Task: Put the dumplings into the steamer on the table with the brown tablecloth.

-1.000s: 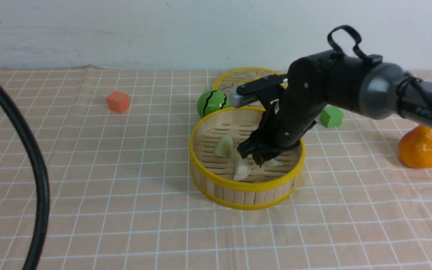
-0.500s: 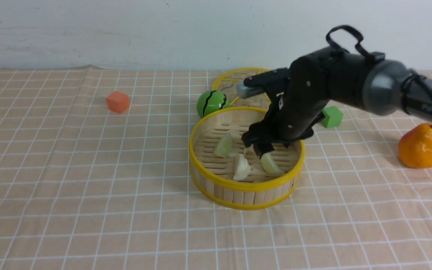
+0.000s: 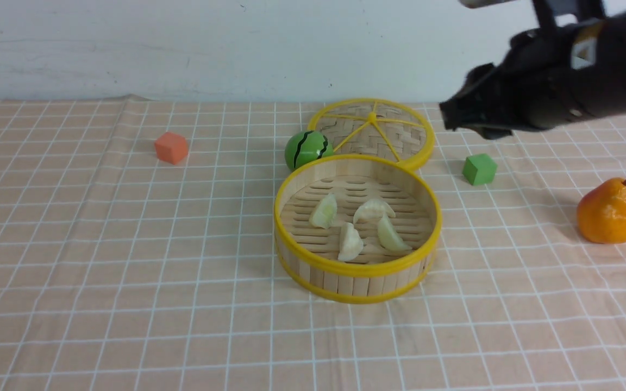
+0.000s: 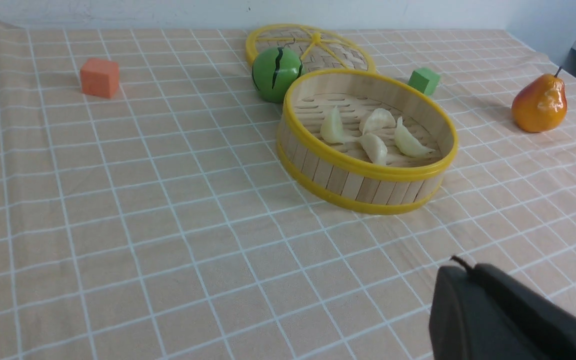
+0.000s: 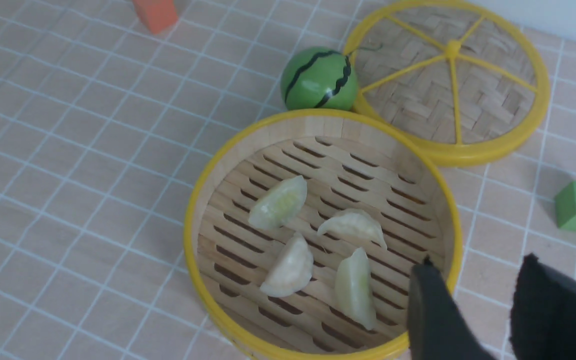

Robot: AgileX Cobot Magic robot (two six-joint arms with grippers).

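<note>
Bright, even light; soft shadow beside steamer [image 3: 356,282]; right arm [image 3: 552,92] blurred.

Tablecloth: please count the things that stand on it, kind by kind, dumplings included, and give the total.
dumplings: 4
steamer: 1
woven lid: 1
cubes: 2
toy watermelon: 1
pear: 1
Total: 10

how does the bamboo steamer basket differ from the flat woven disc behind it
The round bamboo steamer basket has upright slat walls and a slatted floor; the flat woven disc with yellow spokes lies low, its face woven. The basket holds four pale dumplings; the disc holds none. Both are round with yellow rims.
</note>
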